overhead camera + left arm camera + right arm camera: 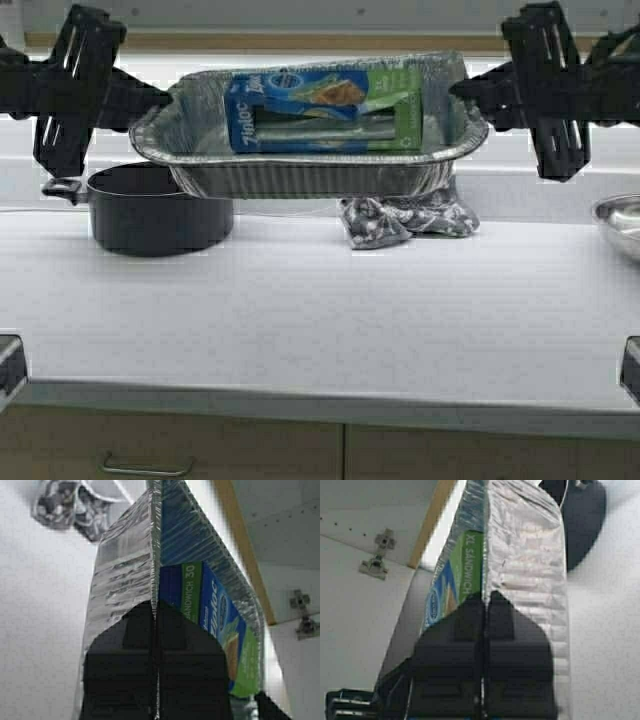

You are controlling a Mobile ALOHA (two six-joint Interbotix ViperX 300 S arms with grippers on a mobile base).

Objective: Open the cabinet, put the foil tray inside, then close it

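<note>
Foil tray hangs level above the white countertop, its long axis running straight from one arm to the other, a Ziploc box lying inside. Left gripper and right gripper each pinch an end rim, equally near. Cabinet interior lies beyond the tray's far long side, so I'd judge the move is broadside, away from the robot.

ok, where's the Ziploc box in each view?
High: Ziploc box lies inside the foil tray, centre top, between both grippers.
Left wrist: box beyond the tray's end rim, past the left fingers.
Right wrist: box beyond the right fingers.
Shared landmark: the tray.
</note>
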